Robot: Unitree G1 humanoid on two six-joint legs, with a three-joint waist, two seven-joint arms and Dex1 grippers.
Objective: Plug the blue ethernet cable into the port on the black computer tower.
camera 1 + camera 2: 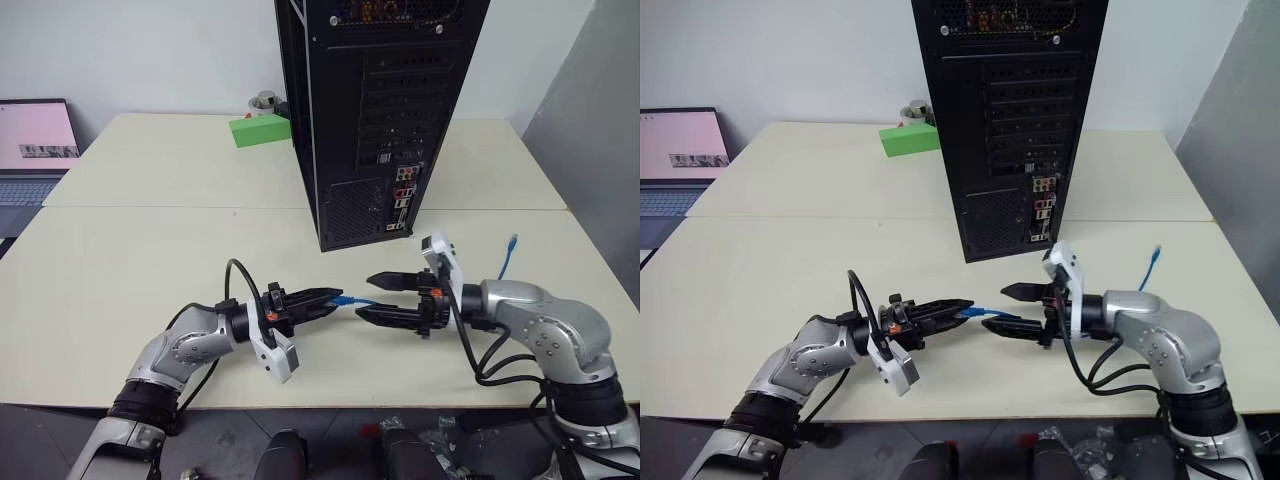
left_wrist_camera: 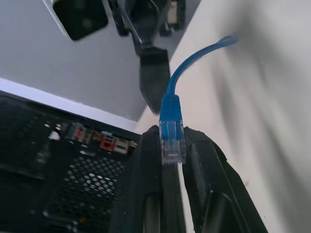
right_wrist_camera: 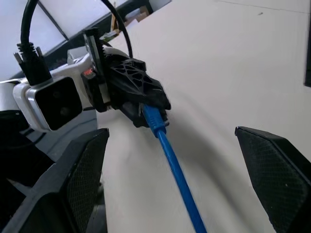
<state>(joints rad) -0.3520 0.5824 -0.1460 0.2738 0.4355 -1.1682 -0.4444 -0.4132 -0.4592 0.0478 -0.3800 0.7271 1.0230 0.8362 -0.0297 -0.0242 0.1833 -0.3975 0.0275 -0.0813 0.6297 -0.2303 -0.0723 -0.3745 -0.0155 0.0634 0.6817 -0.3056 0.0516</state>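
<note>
Nearest my head camera, left tool point(image 1: 335, 297) is pinching the clear plug end of the blue ethernet cable point(image 2: 172, 127), fingers pressed tight on it, pointing level toward the right tool point(image 1: 385, 299). I see that tool's fingers spread wide, one above and one below the cable, not touching it. Cable runs from the plug between them and on over the desk point(image 1: 150, 260); its far end point(image 1: 512, 243) sticks up near the right arm. Beyond both tools stands the black computer tower point(image 1: 375, 110), rear panel facing me, the port point(image 1: 401, 201) cluster low on it. Green block point(image 1: 259, 130) sits beside the tower; laptop point(image 1: 35, 150) at far left.
</note>
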